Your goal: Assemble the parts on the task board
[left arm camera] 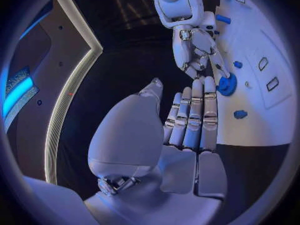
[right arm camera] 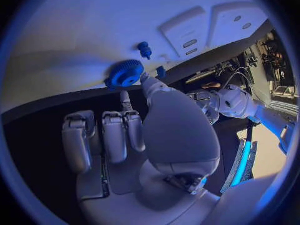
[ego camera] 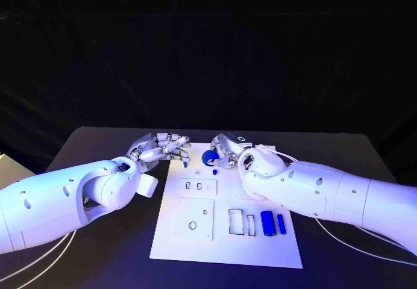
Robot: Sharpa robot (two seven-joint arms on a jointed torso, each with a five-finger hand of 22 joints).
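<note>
head view: right hand pinches the blue gear on the task board; left hand empty, fingers apart.

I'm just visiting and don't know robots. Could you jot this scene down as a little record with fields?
Surface: black table
Board: white task board, middle of table
Left hand: at the board's far left corner, holding nothing
Right hand: fingers at the blue gear; grip unclear
Other parts: blue cylinder and thin blue bar lying near the board's right side
</note>
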